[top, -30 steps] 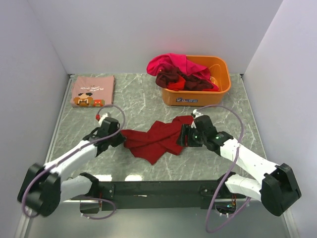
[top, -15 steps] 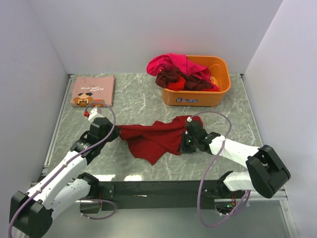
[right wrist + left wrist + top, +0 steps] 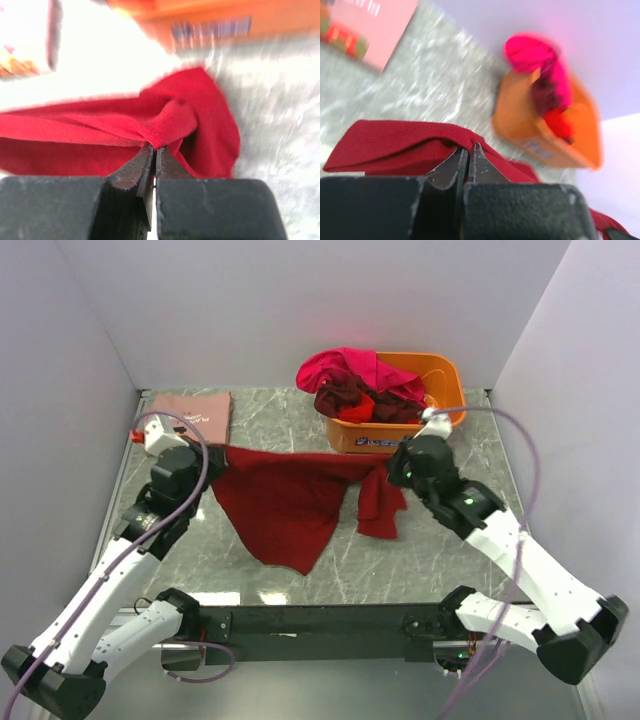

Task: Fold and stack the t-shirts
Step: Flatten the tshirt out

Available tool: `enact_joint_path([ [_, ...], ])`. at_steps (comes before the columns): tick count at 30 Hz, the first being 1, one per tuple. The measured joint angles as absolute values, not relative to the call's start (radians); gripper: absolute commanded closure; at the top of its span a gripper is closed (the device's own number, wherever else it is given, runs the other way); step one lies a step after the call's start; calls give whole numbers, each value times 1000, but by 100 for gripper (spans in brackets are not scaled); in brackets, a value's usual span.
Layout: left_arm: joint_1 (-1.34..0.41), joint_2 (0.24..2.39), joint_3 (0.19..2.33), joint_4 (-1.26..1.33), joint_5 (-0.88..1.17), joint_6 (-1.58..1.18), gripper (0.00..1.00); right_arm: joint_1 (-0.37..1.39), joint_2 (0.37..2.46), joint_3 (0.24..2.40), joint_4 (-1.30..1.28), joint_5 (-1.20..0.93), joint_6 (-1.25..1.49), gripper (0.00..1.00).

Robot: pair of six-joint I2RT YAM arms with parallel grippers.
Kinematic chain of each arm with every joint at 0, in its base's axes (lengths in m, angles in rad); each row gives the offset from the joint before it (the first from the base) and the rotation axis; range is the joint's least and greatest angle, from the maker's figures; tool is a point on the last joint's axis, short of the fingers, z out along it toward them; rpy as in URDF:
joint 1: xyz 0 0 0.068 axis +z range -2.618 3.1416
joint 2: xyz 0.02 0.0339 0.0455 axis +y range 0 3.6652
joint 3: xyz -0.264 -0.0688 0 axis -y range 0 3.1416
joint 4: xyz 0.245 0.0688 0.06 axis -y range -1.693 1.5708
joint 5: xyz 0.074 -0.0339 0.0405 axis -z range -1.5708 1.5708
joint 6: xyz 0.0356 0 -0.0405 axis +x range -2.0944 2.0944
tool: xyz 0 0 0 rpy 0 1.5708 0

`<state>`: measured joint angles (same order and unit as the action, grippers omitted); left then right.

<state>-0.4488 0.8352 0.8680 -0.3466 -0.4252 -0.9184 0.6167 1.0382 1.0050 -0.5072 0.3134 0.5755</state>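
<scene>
Barely begun is how the job is judged: one dusty pink t-shirt point(image 3: 190, 412) is seen folded flat in the far left corner of the tabletop point(image 3: 440, 550), with nothing yet stacked on it. A dark red t-shirt point(image 3: 290, 502) is held up off the marble and stretched between the two arms, unfolded. Its top edge is drawn fairly taut from the left jaws to the right jaws, and its lower corner hangs toward the near side. Whether that corner touches the tabletop cannot be told.

Both pairs of jaws are shown pinched tight on a bunched ridge of the red cloth, as both wrist views make plain. A loose flap is left dangling just below the right jaws.

More work is waiting in the orange tub point(image 3: 452, 390) at the far right, where a magenta t-shirt point(image 3: 345, 367) and a maroon t-shirt point(image 3: 345, 400) are heaped over the rim.

Room for laying the shirt down is judged best in the middle and toward the near edge, where bare marble is seen under and in front of the hanging cloth. Less room is offered behind. The tub stands just beyond the right jaws, and the folded pink shirt lies just beyond the left arm. The side walls point(image 3: 585, 390) close in on both flanks.
</scene>
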Motion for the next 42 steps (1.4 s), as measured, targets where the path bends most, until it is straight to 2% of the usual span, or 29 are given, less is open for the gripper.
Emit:
enact_joint_path([
  [8,-453,820,1128,-289,-471,-800,99,617,1007,1375,-539,369,395,100],
  [13,-457,789,1273,-235,-443,-687,99,619,1018,1637,-557,247,271,100],
  [18,-460,779,1372,-221,-447,-603,99,619,1018,1731,-596,129,214,100],
  [27,-459,847,1386,-268,-561,-560,99,611,1091,1665,-749,20,188,100],
  [32,-459,867,1313,-283,-609,-558,99,599,1102,1345,-733,-152,235,100],
  [36,-460,856,1176,-316,-609,-580,99,600,1174,1052,-673,-331,310,100],
  [39,-463,870,1072,-374,-616,-618,99,602,1213,985,-715,-303,345,100],
  [42,-461,908,1019,-384,-657,-636,99,586,1195,1054,-765,-203,351,100],
])
